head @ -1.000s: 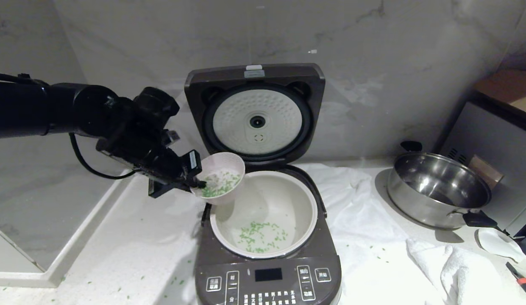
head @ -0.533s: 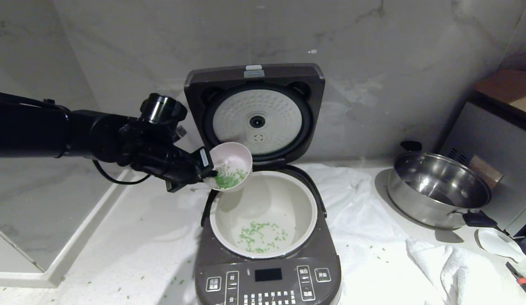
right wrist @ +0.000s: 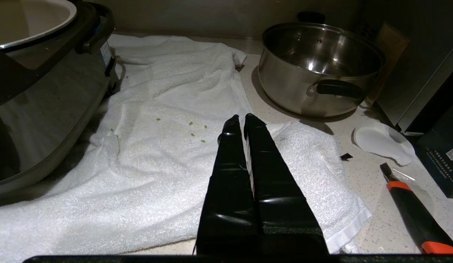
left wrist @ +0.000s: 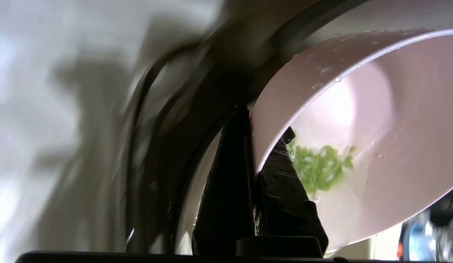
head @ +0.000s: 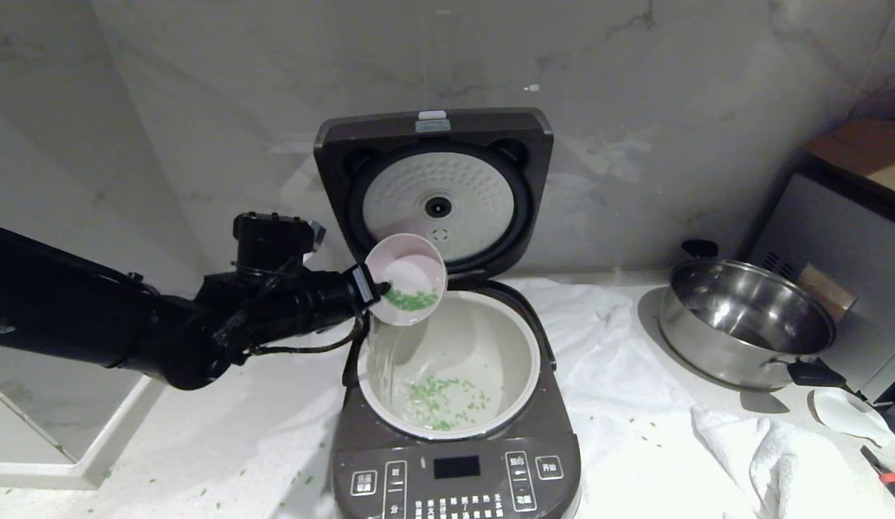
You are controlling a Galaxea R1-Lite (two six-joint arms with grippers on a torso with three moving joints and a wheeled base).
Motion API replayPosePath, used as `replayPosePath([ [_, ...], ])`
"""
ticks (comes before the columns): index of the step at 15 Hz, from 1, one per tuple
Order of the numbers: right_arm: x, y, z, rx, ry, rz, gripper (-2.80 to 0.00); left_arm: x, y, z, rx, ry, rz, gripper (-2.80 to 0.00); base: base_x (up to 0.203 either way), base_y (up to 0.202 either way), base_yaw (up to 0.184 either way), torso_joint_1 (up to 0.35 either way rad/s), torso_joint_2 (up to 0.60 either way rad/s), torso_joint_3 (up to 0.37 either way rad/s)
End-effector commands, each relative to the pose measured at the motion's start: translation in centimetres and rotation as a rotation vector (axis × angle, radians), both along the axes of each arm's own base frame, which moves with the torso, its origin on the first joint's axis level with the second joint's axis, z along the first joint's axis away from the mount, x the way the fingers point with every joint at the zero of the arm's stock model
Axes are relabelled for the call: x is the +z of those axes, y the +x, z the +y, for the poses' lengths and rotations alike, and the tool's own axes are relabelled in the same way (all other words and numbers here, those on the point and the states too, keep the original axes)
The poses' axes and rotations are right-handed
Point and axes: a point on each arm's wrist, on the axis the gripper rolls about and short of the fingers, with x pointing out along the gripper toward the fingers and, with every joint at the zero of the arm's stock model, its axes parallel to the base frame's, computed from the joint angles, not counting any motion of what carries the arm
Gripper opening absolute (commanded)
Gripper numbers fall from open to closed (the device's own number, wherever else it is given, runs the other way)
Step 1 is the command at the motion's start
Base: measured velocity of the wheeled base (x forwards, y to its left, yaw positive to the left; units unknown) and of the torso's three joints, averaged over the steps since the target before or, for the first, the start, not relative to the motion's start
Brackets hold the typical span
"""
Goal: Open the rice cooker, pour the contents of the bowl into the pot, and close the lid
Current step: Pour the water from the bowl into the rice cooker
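Observation:
The rice cooker (head: 454, 476) stands open with its lid (head: 433, 130) upright at the back. My left gripper (head: 371, 288) is shut on the rim of the pale pink bowl (head: 411, 270), one finger inside and one outside. The bowl is tipped steeply over the back-left edge of the white pot (head: 497, 339). Green contents (head: 407, 299) cling to the bowl's low side, and a thin clear stream falls from it. More green bits (head: 440, 400) lie on the pot's bottom. The left wrist view shows the bowl (left wrist: 357, 109), the bits (left wrist: 321, 168) and my left gripper (left wrist: 263, 122). My right gripper (right wrist: 241, 118) is shut and empty over the towel.
A steel pan (head: 750, 317) with black handles sits on the counter to the right, before a grey box appliance (head: 836, 252). A white towel (head: 620, 360) spreads right of the cooker. An orange-and-black knife (right wrist: 412, 204) lies at the right front. Stray green bits (head: 296, 476) dot the counter.
My left arm has dropped lower and its wrist has rolled. The bowl has moved up and to the right and tipped much further. Liquid now streams into the pot.

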Motion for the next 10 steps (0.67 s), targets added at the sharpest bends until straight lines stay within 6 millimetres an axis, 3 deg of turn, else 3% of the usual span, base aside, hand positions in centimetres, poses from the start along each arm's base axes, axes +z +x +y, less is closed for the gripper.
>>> replayPosePath([
  [1,0.0,0.0,0.0,0.001,-0.001,0.001,-2.80,-0.4,0.2,-1.0,0.016,-0.081,-0.205,-2.80,0.000,0.000,0.000,0.000,0.00,0.000],
  [4,0.0,0.0,0.0,0.001,-0.001,0.000,-2.80,-2.1,0.0,-2.2,0.025,-0.128,-0.335,-2.80,0.000,0.000,0.000,0.000,0.00,0.000],
  [6,0.0,0.0,0.0,0.001,-0.001,0.001,-2.80,-4.2,0.3,-3.2,0.008,-0.171,-0.435,-2.80,0.000,0.000,0.000,0.000,0.00,0.000],
  [8,0.0,0.0,0.0,0.001,-0.001,0.001,-2.80,-6.8,0.1,-4.7,-0.015,-0.126,-0.424,-2.80,0.000,0.000,0.000,0.000,0.00,0.000],
  [10,0.0,0.0,0.0,0.001,-0.001,0.001,-2.80,-6.4,0.6,-5.1,0.018,-0.104,-0.471,-2.80,0.000,0.000,0.000,0.000,0.00,0.000],
])
